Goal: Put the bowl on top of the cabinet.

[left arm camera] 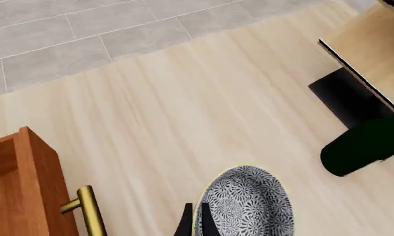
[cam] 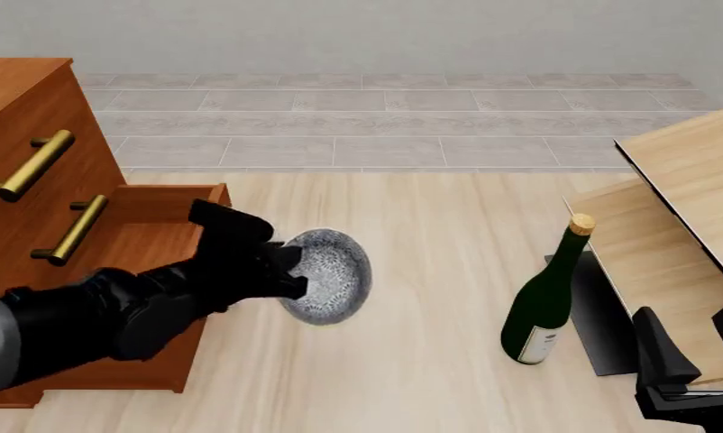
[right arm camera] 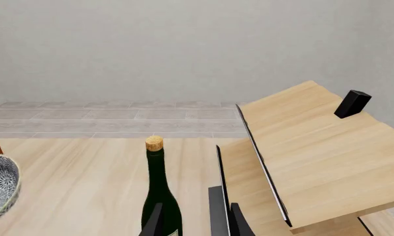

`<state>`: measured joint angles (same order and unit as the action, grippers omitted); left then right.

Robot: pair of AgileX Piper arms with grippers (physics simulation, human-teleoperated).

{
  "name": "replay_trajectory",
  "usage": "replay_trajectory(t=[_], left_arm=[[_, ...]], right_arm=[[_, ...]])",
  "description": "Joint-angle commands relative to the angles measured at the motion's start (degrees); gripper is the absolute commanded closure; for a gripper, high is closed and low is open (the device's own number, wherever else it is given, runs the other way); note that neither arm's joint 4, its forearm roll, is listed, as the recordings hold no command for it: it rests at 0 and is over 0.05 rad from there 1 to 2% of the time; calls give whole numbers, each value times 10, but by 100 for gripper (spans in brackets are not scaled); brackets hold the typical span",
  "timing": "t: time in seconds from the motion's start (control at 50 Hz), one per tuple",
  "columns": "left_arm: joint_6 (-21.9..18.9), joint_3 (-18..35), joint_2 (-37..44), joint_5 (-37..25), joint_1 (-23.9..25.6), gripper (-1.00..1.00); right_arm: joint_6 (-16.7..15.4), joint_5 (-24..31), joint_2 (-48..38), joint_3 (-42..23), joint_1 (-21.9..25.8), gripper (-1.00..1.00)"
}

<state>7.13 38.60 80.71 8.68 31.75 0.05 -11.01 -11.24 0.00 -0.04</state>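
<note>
Bowl (cam: pixel 328 275) tilted, rim pinched in left gripper (cam: pixel 287 271) beside cabinet (cam: pixel 49 162); right gripper (cam: pixel 689 347) spread.

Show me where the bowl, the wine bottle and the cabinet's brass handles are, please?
bowl (cam: pixel 329 275): front view, on its speckled inside.
wine bottle (cam: pixel 542 311): front view, on its dark green body, above the label.
brass handle (cam: pixel 27 166): front view, on the bar of the upper handle of the cabinet (cam: pixel 19 99).

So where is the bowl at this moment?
In the front view the bowl is left of centre, tipped on its side in the left tool, beside the cabinet and well left of the wine bottle.
</note>
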Motion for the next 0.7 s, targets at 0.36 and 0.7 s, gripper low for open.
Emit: replay_trajectory(t=[0.36,0.7], left_arm=[[34,48,-264,-129,-100,100],[53,82,-379,-148,-236,100]], right_arm=[[0,0,0,0,0,-100],[0,0,0,0,0,-100]])
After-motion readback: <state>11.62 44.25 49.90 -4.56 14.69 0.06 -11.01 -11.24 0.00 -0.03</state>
